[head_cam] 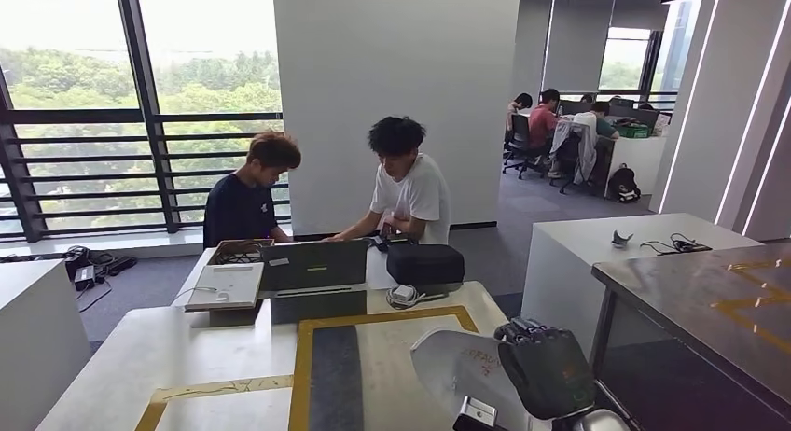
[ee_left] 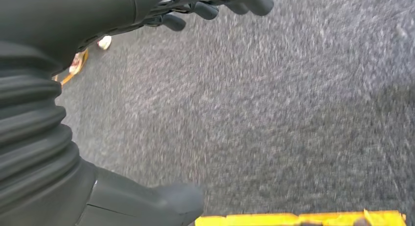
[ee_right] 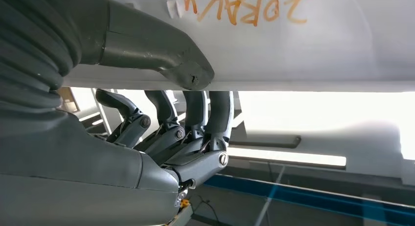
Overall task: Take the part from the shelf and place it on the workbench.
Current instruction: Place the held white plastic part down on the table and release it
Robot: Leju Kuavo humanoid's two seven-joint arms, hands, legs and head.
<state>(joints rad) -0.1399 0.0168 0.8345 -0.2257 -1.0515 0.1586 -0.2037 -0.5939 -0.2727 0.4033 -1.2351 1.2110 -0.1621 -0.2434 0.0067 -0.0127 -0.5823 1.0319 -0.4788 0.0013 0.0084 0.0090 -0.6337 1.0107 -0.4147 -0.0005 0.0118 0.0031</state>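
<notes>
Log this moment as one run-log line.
right hand: grips white part, thumb on one face, fingers on the other | left hand: holds nothing, over grey carpet | white table: ahead | part not yet placed

Ahead of the hand and off to its left, two people [head_cam: 326, 193] lean over a white table [head_cam: 121, 356]. An open laptop [head_cam: 312, 265] sits there, with a black bag [head_cam: 425, 263] just beside it. A white tablet [head_cam: 226, 286] lies left of the laptop. Far beyond the hand, more people [head_cam: 560, 123] sit at desks (too small to see well). Big windows [head_cam: 140, 95] show green trees.
</notes>
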